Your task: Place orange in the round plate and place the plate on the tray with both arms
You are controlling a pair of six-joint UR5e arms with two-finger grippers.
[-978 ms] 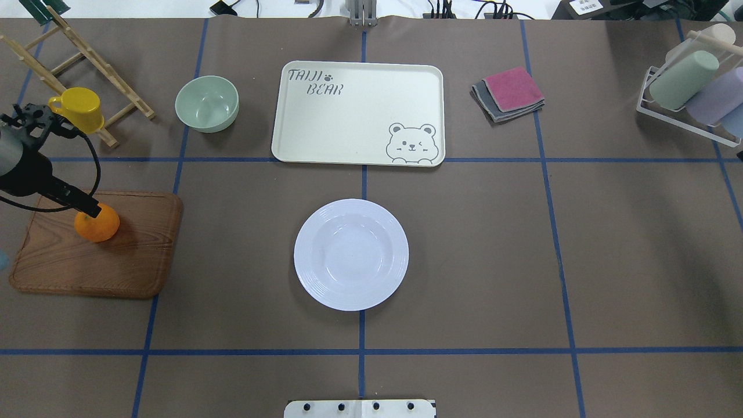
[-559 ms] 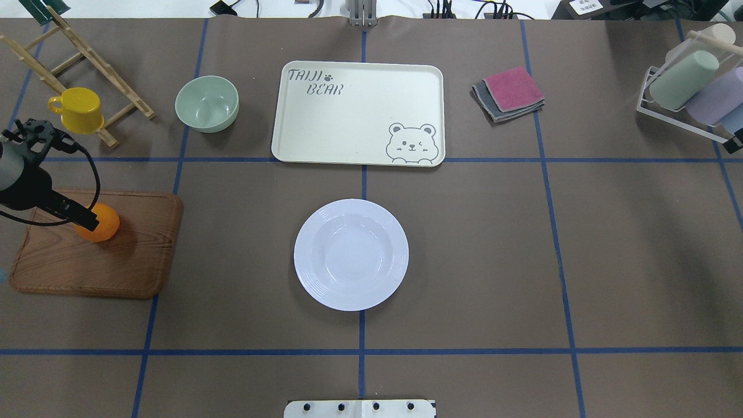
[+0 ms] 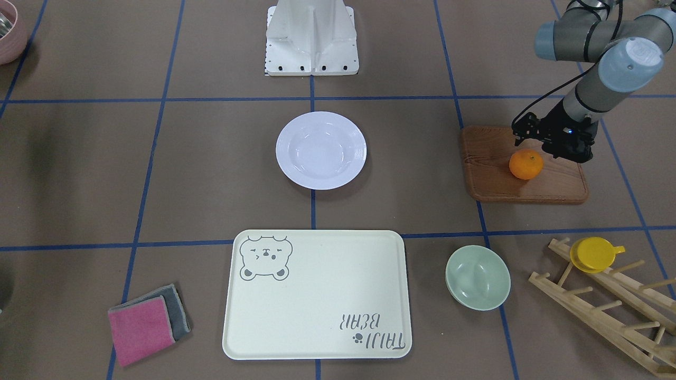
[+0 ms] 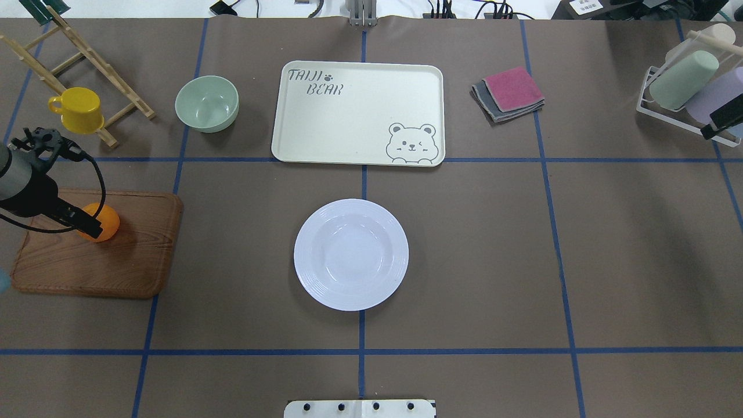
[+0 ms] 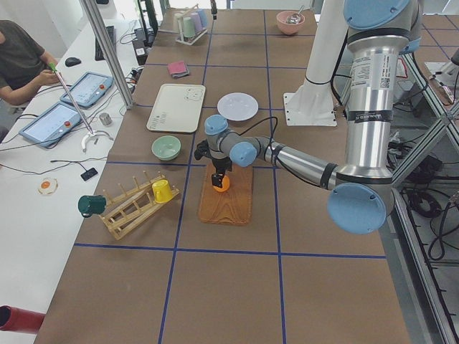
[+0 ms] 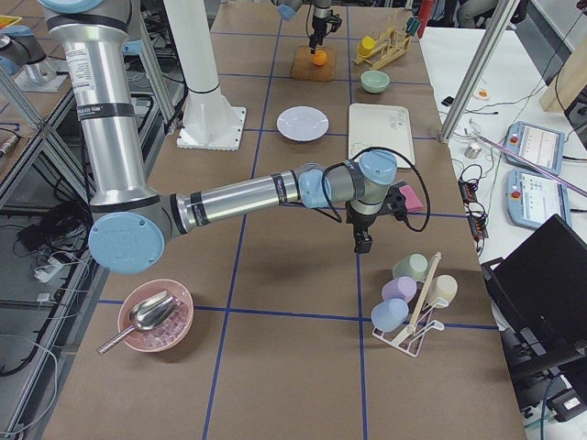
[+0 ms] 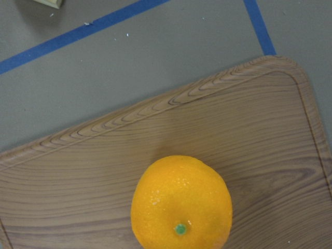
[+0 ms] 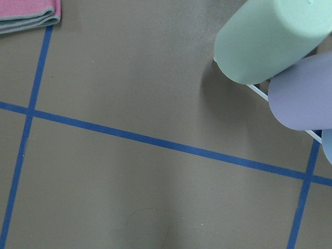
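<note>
The orange (image 4: 108, 220) rests on a brown wooden board (image 4: 116, 267) at the table's left; the left wrist view shows the orange (image 7: 181, 202) from just above. My left gripper (image 4: 87, 223) hangs over the fruit's left side, partly covering it, and looks open with nothing lifted. The round white plate (image 4: 351, 254) lies empty at the table's centre. Beyond it sits the cream bear tray (image 4: 354, 116), also bare. My right gripper (image 4: 720, 119) juts in at the right edge over the cup rack; I cannot tell how its fingers stand.
A pale-green bowl (image 4: 207, 103) stands left of the tray. A yellow cup (image 4: 78, 109) hangs on a wooden drying rack (image 4: 87, 58) at the far left. Folded pink and grey cloths (image 4: 509, 93) lie right of the tray, and a white cup rack (image 4: 685, 81) is at the far right.
My left gripper has sunk lower over the orange and shifted slightly toward the robot. My right gripper has come into the overhead view at the right edge.
</note>
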